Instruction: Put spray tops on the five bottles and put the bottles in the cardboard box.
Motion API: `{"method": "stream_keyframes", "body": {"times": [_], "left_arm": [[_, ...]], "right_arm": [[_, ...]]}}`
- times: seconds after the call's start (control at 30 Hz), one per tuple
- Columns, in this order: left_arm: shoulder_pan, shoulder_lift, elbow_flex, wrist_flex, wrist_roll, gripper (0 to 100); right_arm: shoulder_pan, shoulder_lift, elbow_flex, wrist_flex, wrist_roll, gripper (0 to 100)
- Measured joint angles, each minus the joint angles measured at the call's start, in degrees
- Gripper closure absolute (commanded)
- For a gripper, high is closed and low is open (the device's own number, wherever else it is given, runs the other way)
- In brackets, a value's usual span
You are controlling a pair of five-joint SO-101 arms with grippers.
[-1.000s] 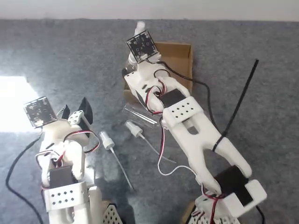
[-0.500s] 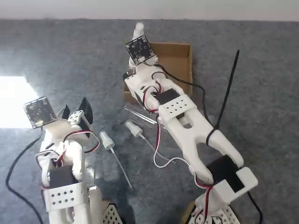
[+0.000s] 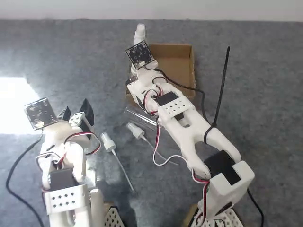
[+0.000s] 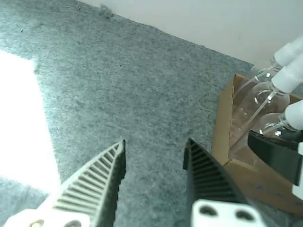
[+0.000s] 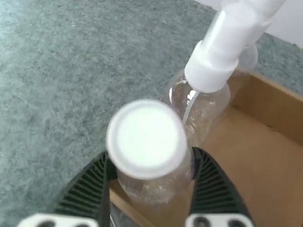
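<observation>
A clear bottle (image 5: 147,139) with a white top stands at the near-left corner of the cardboard box (image 5: 265,146), and my right gripper (image 5: 149,163) is shut on its body. Just behind it stands another bottle with a white spray top (image 5: 227,52). From above, the right arm reaches over the box (image 3: 182,59), and a spray top (image 3: 139,33) pokes out past its wrist. My left gripper (image 3: 75,109) hangs open over bare carpet, left of the box (image 4: 227,142); nothing is between its fingers (image 4: 94,184). Several capped bottles (image 4: 265,94) show in the box.
Two loose spray tops with long dip tubes (image 3: 108,141) (image 3: 135,129) lie on the grey carpet between the arms, with a clear bottle (image 3: 142,116) beside them. A black cable tie (image 3: 220,94) sticks up from the right arm. A bright light patch (image 3: 12,104) lies far left.
The right arm's elbow and base link have swung left and away from the near edge, while its wrist stays at the box's corner with the bottle. The left arm has not moved.
</observation>
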Motion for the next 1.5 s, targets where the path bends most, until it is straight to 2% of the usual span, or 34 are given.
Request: {"method": "stream_keyframes", "body": {"times": [0.27,0.5,0.8,1.0,1.5], "left_arm": [[0.0,0.0,0.0,0.0,0.0,81],[0.0,0.0,0.0,0.0,0.0,81],[0.0,0.0,0.0,0.0,0.0,81],[0.0,0.0,0.0,0.0,0.0,81],[0.0,0.0,0.0,0.0,0.0,81]], "right_arm": [[0.0,0.18,0.0,0.0,0.0,90.5],[-0.09,0.18,0.0,0.0,0.0,75.3],[-0.18,0.18,0.0,1.05,-0.18,73.8],[-0.18,0.18,0.0,1.14,-0.18,63.8],[-1.67,0.18,0.0,5.63,-2.29,63.4]]}}
